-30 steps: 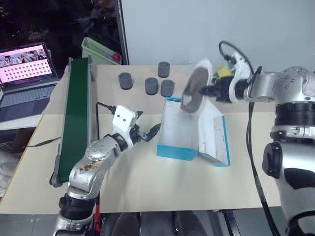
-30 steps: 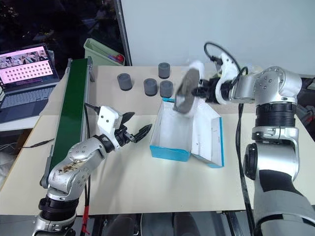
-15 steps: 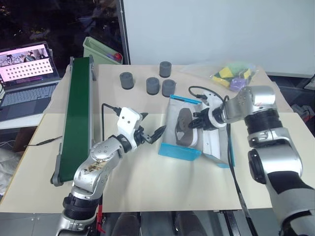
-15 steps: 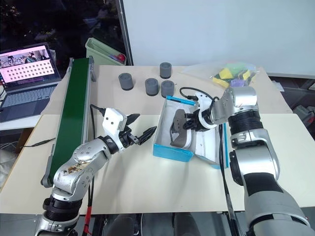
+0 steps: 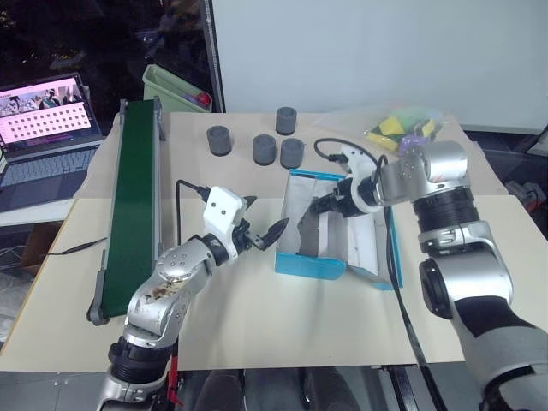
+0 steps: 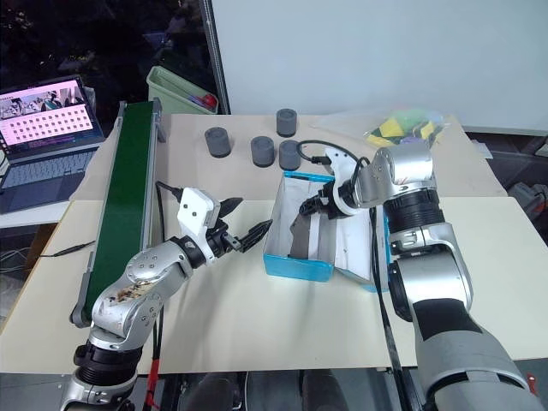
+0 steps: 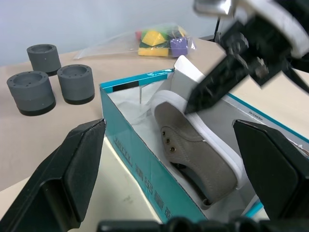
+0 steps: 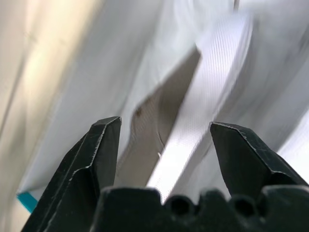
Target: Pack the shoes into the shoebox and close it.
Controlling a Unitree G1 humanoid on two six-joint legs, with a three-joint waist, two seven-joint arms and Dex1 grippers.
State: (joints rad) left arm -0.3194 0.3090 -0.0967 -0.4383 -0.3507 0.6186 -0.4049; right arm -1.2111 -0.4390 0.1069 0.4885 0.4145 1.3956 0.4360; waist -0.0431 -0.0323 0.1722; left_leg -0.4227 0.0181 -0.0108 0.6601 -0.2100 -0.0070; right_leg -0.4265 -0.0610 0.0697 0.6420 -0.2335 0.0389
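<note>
Resting now inside the shoebox (image 5: 332, 231), one shoe (image 7: 200, 147) lies on its side against the white lining, where a second ago it hung in the air above the box in the right gripper's (image 5: 324, 205) pinch. That gripper has since come down over the box and spread its fingers; in the right wrist view they stand apart on either side of the white sole with nothing between them, so the shoe looks released. Judging from this, one shoe is packed, and the lid, which lies open on the far side of the box from the left gripper (image 5: 267, 231), is not yet closed.

The left gripper hovers just beside the box's near wall, jaws wide and empty, unmoved over the last second.

Counting outward from the box: one shoe can be seen in it, and whether a second lies beneath cannot be told. Three of the four dark grey cylinders (image 5: 265, 144) stand just beyond the box, the fourth nearer the conveyor. One bag of coloured blocks (image 5: 402, 127) lies behind the box, one green conveyor (image 5: 133, 197) runs well apart from it past the left gripper, and one laptop (image 5: 47, 128) sits beyond that.
</note>
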